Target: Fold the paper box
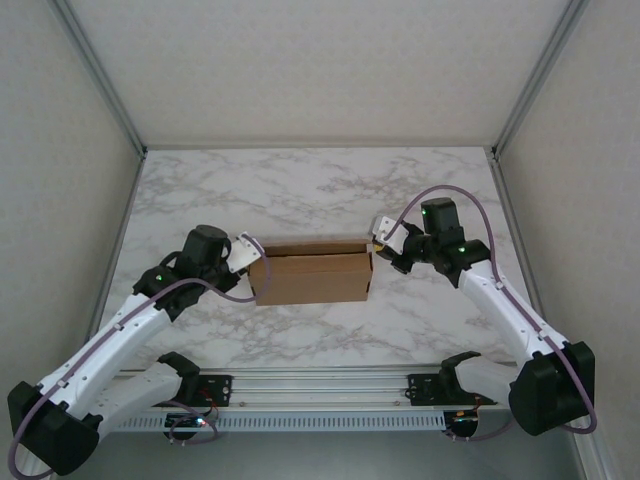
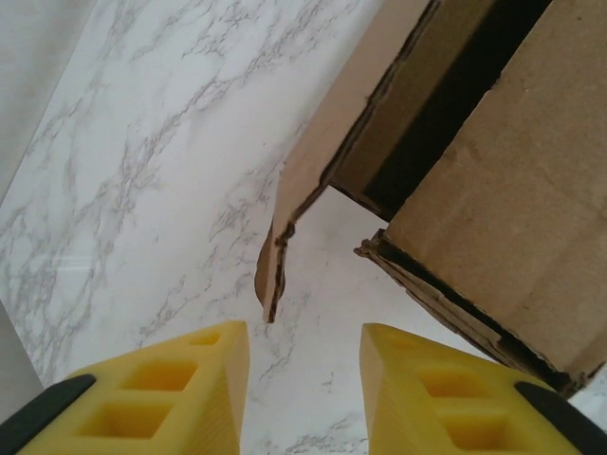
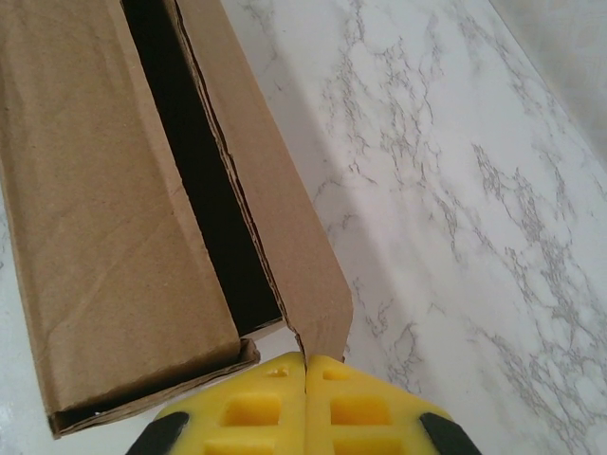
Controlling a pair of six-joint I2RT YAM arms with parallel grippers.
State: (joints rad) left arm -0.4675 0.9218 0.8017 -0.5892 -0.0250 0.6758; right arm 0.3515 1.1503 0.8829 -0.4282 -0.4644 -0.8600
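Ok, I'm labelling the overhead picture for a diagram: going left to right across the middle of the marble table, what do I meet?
left gripper → plain brown rectangular cardboard box → right gripper

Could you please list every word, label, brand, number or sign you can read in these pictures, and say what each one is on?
None: there is no readable text in any view.
The box is plain brown cardboard, unprinted on every face that shows.
The table has only its marble veining.
The yellow fingers carry no marking.
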